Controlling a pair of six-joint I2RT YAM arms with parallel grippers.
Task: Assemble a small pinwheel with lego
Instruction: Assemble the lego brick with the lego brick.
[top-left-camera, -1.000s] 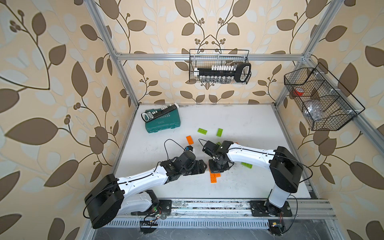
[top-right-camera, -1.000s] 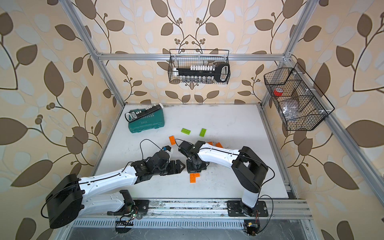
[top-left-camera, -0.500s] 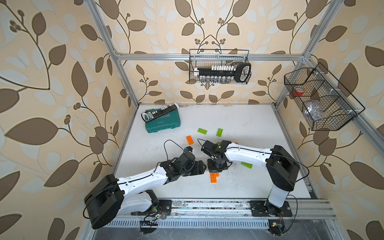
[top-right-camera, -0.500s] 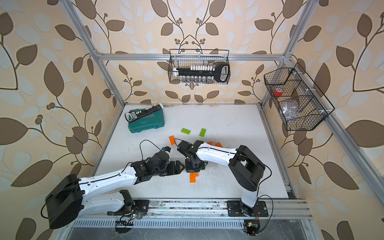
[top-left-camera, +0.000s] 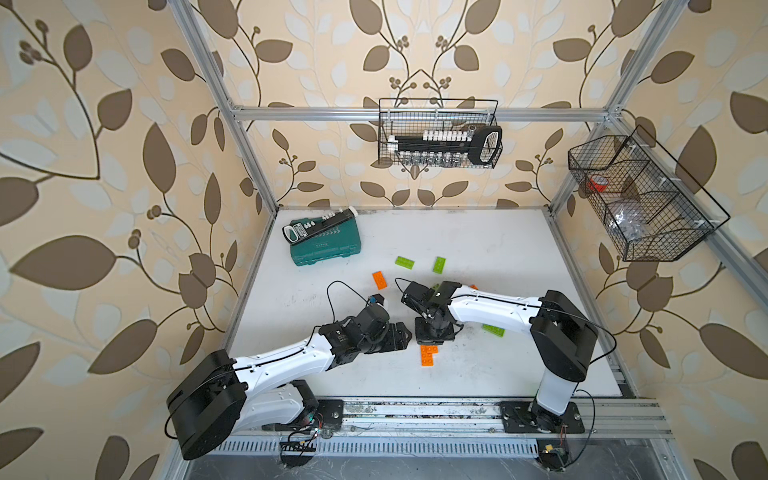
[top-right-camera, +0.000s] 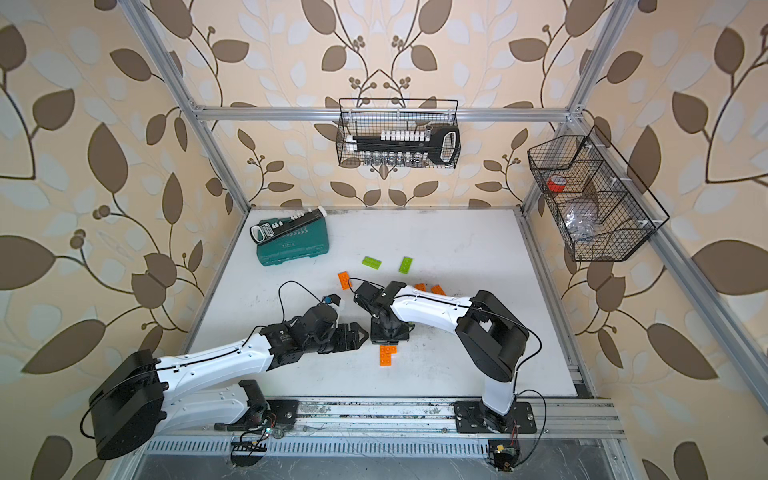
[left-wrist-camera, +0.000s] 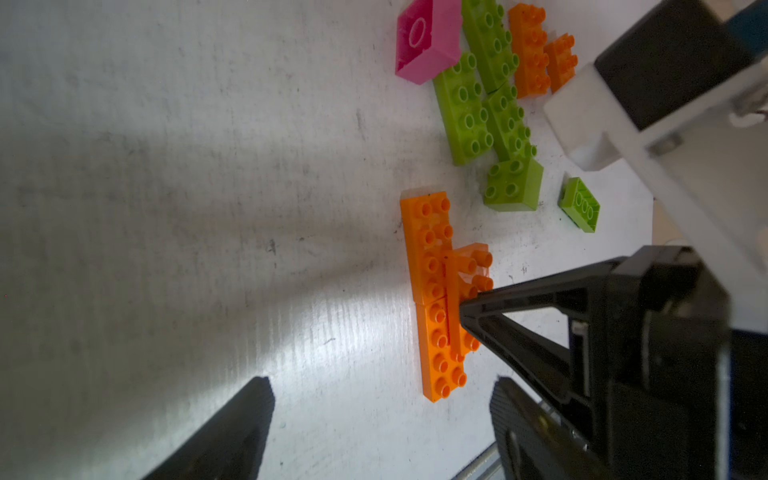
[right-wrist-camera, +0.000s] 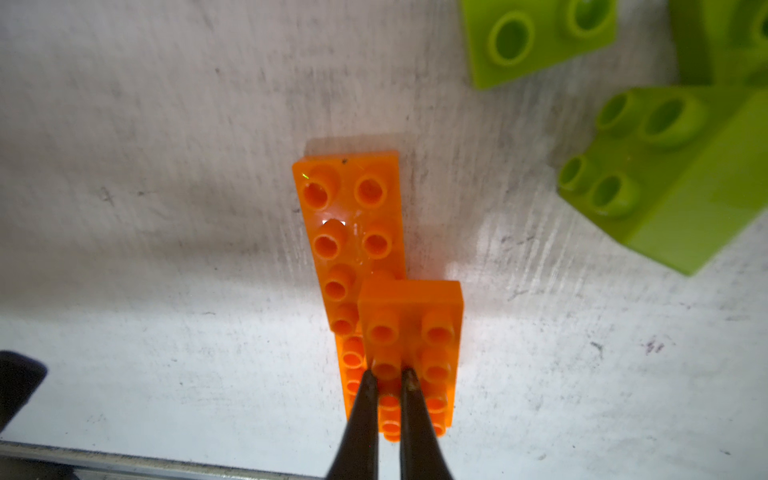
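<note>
Just beneath the closed right end effector (right-wrist-camera: 388, 376), the upper orange brick (right-wrist-camera: 411, 297).

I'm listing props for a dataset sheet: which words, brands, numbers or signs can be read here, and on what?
No text is legible.
Teal tool case: pale print on the lid, too small to read.
Socket rail on the case: white tags, too small to read.
Basket socket rail, in the back wire basket: white tags, too small to read.
Orange lego bricks: no lettering shows.
</note>
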